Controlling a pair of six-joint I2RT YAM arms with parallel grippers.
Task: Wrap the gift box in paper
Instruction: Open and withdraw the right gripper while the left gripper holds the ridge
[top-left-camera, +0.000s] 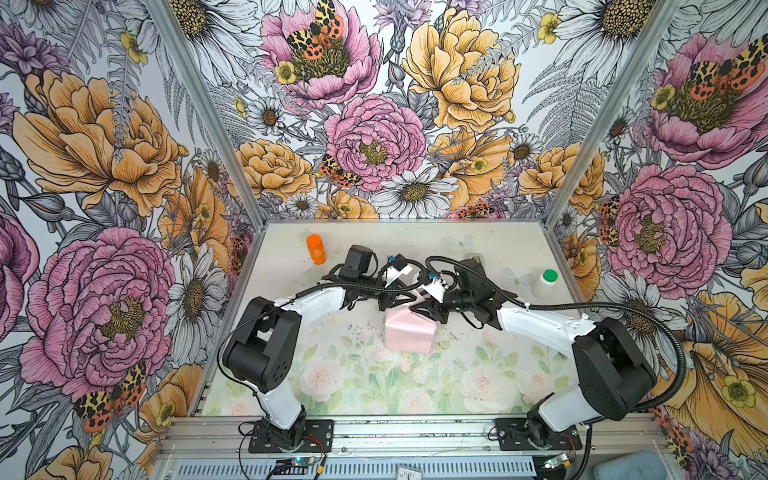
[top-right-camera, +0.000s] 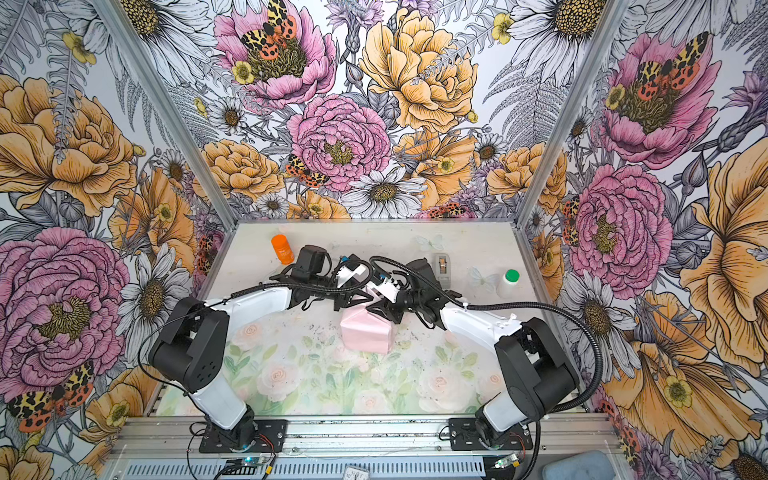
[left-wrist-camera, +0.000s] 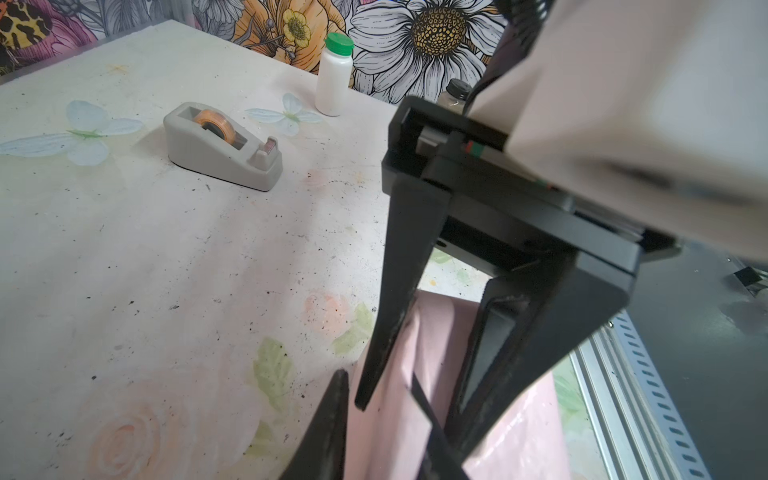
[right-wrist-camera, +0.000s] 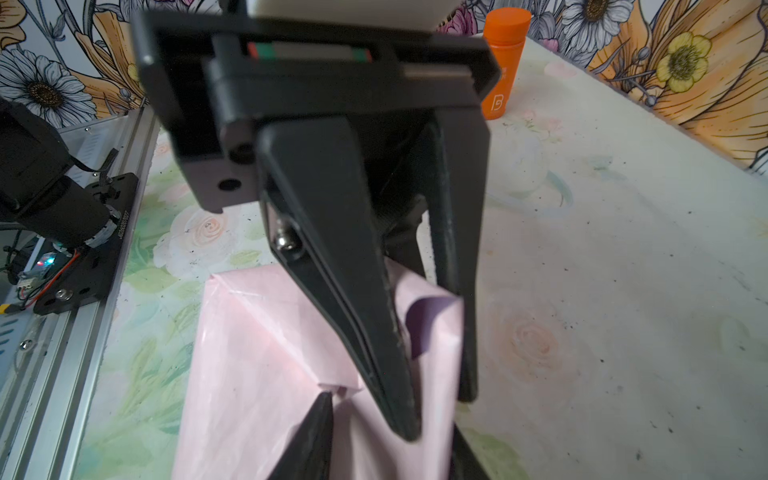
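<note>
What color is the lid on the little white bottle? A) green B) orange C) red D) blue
A: the white bottle standing near the wall has a green lid on top.

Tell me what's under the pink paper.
Only the paper shows, folded into a boxy bundle with a lilac curl at one end. Whatever it wraps is fully covered.

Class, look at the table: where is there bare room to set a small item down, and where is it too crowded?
Free: the front of the table, on the near side of the paper; also the back strip between the orange bottle and the tape dispenser. Crowded: the middle, where the left gripper and right gripper meet over the paper.
</note>
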